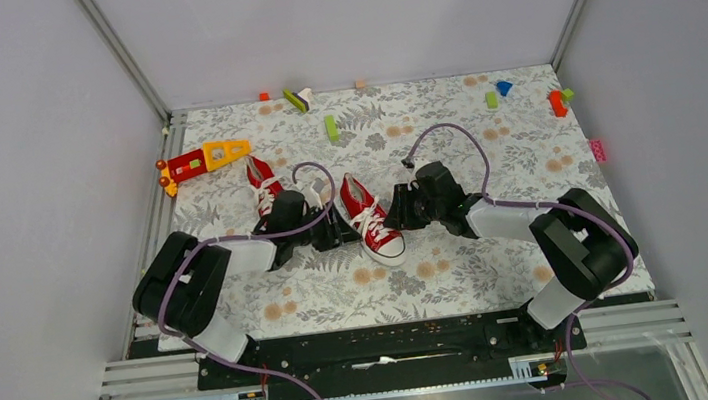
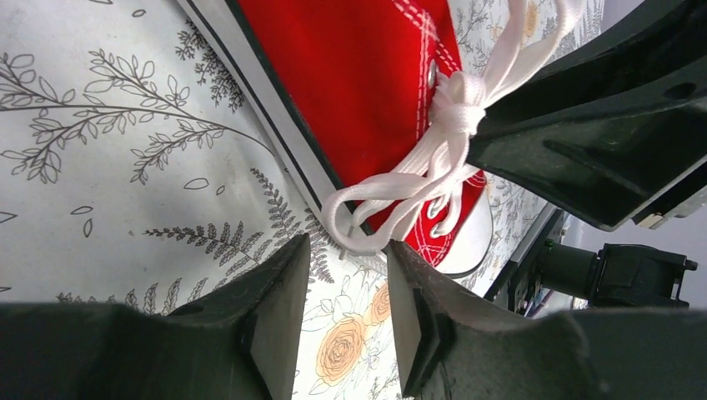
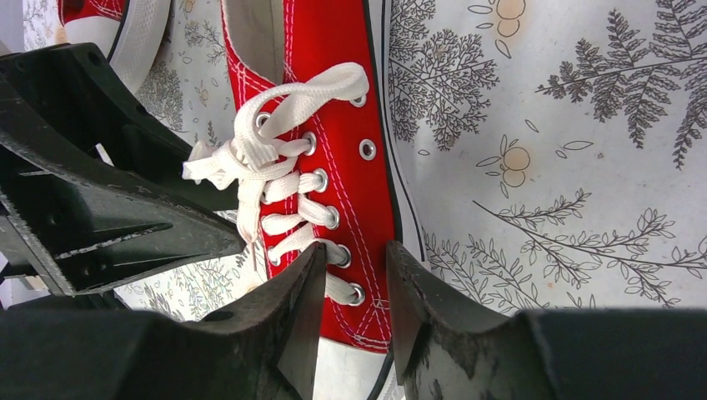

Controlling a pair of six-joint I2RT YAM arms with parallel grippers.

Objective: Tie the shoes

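Two red sneakers with white laces lie on the floral mat. One shoe (image 1: 369,216) lies between my grippers, toe toward me; the other shoe (image 1: 264,185) lies behind my left arm. My left gripper (image 1: 338,230) is open and empty at the near shoe's left side. In the left wrist view its fingertips (image 2: 346,250) sit just short of a lace loop (image 2: 375,200) below the knot (image 2: 458,104). My right gripper (image 1: 397,210) is open and empty at the shoe's right side. In the right wrist view (image 3: 354,254) it hovers over the lower eyelets, with the knotted lace (image 3: 250,150) ahead.
A red-and-yellow toy piece (image 1: 200,160) lies at the back left. Small blocks lie along the back: green (image 1: 331,127), blue (image 1: 503,87), red (image 1: 557,103). A pink block (image 1: 597,149) sits at the right mat edge. Grey walls close in three sides.
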